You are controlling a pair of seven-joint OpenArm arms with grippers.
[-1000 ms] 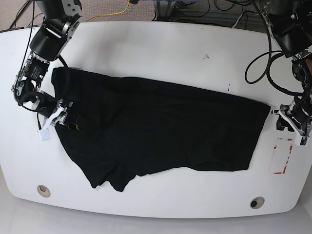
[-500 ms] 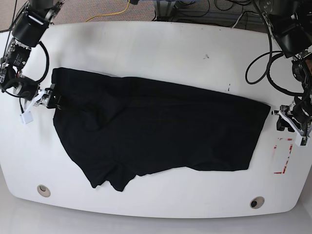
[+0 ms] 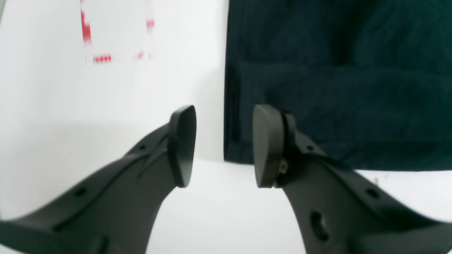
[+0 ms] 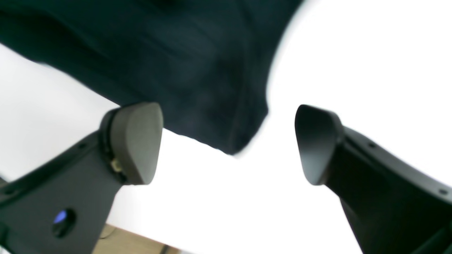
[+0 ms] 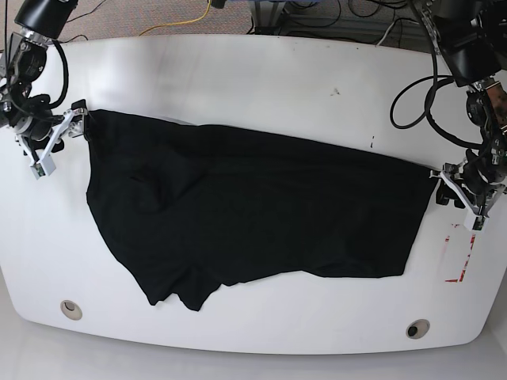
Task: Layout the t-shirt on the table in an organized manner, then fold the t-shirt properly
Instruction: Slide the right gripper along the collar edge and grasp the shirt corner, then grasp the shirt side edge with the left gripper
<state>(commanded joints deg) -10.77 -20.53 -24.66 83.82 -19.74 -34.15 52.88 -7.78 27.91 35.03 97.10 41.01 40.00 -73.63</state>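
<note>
**A:** Spanning the whole base view, what is the largest surface, and does anything on it hold contents?

**B:** The table, glossy white with curved edges. Two round grommet holes sit along its near edge; whether anything is inside them cannot be told. Red tape marks lie beside one end.

**A:** And the next largest item?

**B:** The t-shirt, plain black soft fabric, lies spread flat across the middle of the table. Its outline is irregular: one end is cut roughly straight, the other widens, and a lobe juts out toward the near edge. Faint creases show in the wider half.

**A:** How do the jaws stand against it?

**B:** The right gripper has its jaws released and wide apart, holding nothing. In the right wrist view a rounded corner of the cloth lies just ahead of the gap, nearer the pad on the left of that view, with bare white table between and beneath the fingertips.

**A:** The other one?

**B:** The left gripper is also released, its gap narrower. In the left wrist view the straight edge of the shirt, with a visible hem band, runs just ahead of the gap; the cloth extends beyond the right-hand pad, and the red marks lie farther off beyond the left-hand pad.
</note>
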